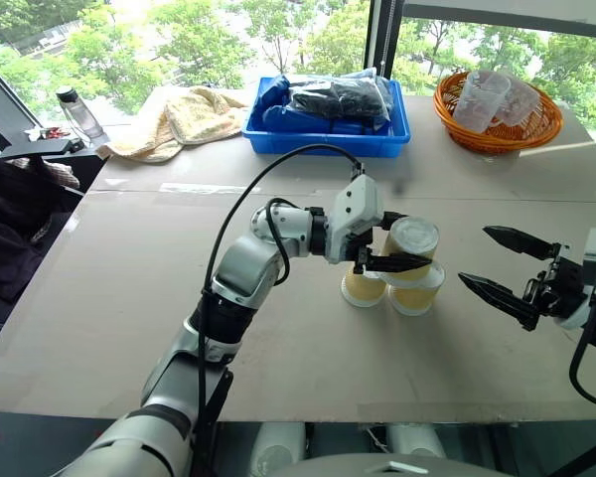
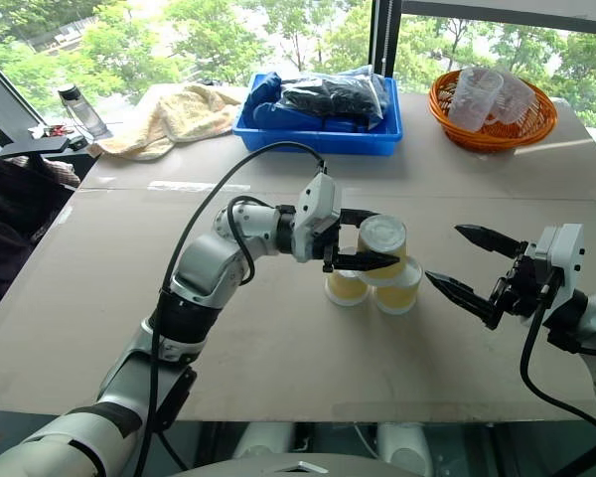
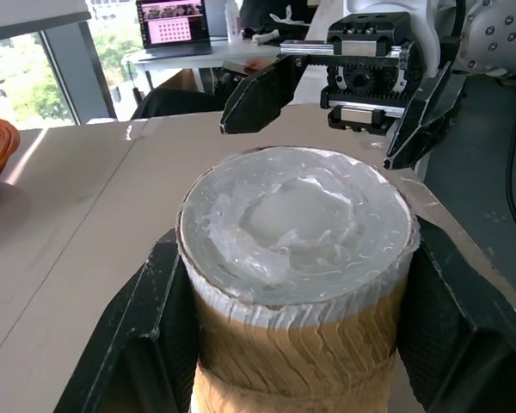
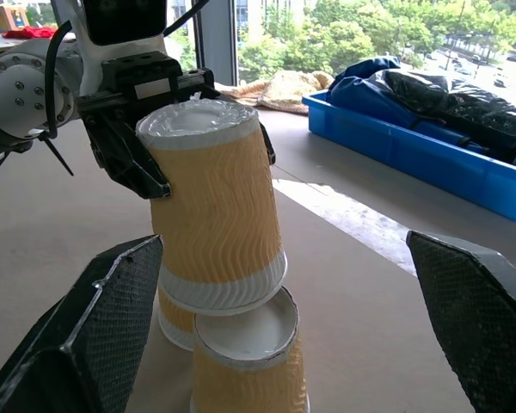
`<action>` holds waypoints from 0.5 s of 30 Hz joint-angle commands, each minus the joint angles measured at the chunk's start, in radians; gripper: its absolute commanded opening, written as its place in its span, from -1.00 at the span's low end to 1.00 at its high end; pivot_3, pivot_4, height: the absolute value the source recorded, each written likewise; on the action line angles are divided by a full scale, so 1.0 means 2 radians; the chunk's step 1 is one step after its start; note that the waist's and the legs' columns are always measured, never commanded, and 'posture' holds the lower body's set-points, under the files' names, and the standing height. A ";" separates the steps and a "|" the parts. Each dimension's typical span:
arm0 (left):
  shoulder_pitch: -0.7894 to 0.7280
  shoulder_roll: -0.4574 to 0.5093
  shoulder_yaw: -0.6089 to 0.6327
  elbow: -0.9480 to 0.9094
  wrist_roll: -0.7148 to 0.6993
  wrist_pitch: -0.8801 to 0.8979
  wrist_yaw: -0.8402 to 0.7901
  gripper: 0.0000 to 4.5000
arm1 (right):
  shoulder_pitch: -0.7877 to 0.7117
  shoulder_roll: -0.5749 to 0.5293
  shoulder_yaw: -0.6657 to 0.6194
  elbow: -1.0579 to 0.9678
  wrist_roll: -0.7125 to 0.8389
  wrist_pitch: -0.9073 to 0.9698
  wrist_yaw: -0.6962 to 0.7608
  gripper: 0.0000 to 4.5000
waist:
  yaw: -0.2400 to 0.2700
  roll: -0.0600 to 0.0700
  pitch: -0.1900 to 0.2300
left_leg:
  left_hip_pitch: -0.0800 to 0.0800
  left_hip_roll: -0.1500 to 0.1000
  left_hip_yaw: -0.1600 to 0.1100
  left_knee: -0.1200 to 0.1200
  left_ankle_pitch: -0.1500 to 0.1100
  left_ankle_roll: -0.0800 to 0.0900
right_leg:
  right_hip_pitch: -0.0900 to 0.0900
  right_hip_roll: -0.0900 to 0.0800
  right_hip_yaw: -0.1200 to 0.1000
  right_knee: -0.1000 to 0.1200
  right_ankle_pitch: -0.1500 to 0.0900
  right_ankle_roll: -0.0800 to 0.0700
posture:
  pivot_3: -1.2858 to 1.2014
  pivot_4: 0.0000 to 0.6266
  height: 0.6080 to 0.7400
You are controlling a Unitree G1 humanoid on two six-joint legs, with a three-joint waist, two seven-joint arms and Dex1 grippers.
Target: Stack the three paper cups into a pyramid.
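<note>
The table [image 1: 129, 298] lay bare around the stack, with open surface toward its near edge. The three paper cups had wavy tan-yellow sides and white bands. Two base cups [image 1: 417, 290] stood side by side below the left gripper [image 1: 402, 243]. The top cup [image 4: 213, 211] sat upside down on their rims, long axis nearly upright, leaning slightly. The left gripper's fingers [image 3: 146, 344] flanked it, whether pinching I cannot tell. Beside the stack, the right gripper [image 1: 497, 263] hung apart, jaws spread wide.
</note>
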State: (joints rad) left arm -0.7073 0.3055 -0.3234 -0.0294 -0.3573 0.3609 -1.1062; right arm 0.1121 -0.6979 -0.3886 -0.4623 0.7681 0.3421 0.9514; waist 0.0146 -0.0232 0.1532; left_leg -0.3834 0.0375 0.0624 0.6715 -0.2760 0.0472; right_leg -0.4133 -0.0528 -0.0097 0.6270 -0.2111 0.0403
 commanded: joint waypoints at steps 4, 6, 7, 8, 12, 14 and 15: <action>-0.001 -0.006 0.022 -0.026 -0.028 0.017 0.001 0.98 | -0.001 0.003 -0.008 -0.018 0.003 -0.010 -0.002 1.00 | 0.000 0.000 0.000 | 0.000 0.000 0.000 0.000 0.000 0.000 | 0.000 0.000 0.000 0.000 0.000 0.000 | 0.03 -0.52 0.90; -0.005 -0.007 0.032 -0.032 -0.034 0.017 0.006 0.98 | 0.000 0.004 -0.008 -0.018 0.003 -0.009 -0.002 1.00 | 0.000 0.000 0.000 | 0.000 0.000 0.000 0.000 0.000 0.000 | 0.000 0.000 0.000 0.000 0.000 0.000 | 0.03 -0.52 0.90; -0.007 -0.008 0.035 -0.033 -0.033 0.015 0.010 0.98 | 0.000 0.004 -0.008 -0.018 0.003 -0.009 -0.001 1.00 | 0.000 0.000 0.000 | 0.000 0.000 0.000 0.000 0.000 0.000 | 0.000 0.000 0.000 0.000 0.000 0.000 | 0.03 -0.52 0.90; -0.008 -0.009 0.037 -0.033 -0.032 0.013 0.013 0.98 | -0.001 0.004 -0.008 -0.018 0.003 -0.009 -0.001 1.00 | 0.000 0.000 0.000 | 0.000 0.000 0.000 0.000 0.000 0.000 | 0.000 0.000 0.000 0.000 0.000 0.000 | 0.03 -0.52 0.90; -0.023 -0.029 0.084 -0.051 -0.070 0.024 0.042 0.98 | 0.001 0.006 -0.003 -0.008 -0.004 -0.013 0.006 1.00 | 0.000 0.000 0.000 | 0.000 0.000 0.000 0.000 0.000 0.000 | 0.000 0.000 0.000 0.000 0.000 0.000 | 0.03 -0.52 0.90; -0.020 -0.039 0.120 -0.058 -0.099 0.014 0.055 0.98 | 0.007 0.014 0.006 0.006 -0.016 -0.022 0.010 1.00 | 0.000 0.000 0.000 | 0.000 0.000 0.000 0.000 0.000 0.000 | 0.000 0.000 0.000 0.000 0.000 0.000 | 0.03 -0.52 0.90; -0.013 -0.032 0.134 -0.062 -0.104 0.011 0.058 0.98 | 0.010 0.025 0.008 0.018 -0.023 -0.029 0.004 1.00 | 0.000 0.000 0.000 | 0.000 0.000 0.000 0.000 0.000 0.000 | 0.000 0.000 0.000 0.000 0.000 0.000 | 0.03 -0.52 0.90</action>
State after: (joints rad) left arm -0.7322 0.2306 -0.1253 -0.1037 -0.5131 0.4043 -1.0117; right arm 0.1209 -0.6751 -0.3768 -0.4492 0.7435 0.3213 0.9630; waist 0.0144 -0.0234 0.1532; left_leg -0.3838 0.0376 0.0619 0.6716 -0.2760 0.0472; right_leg -0.4132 -0.0528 -0.0097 0.6268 -0.2112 0.0405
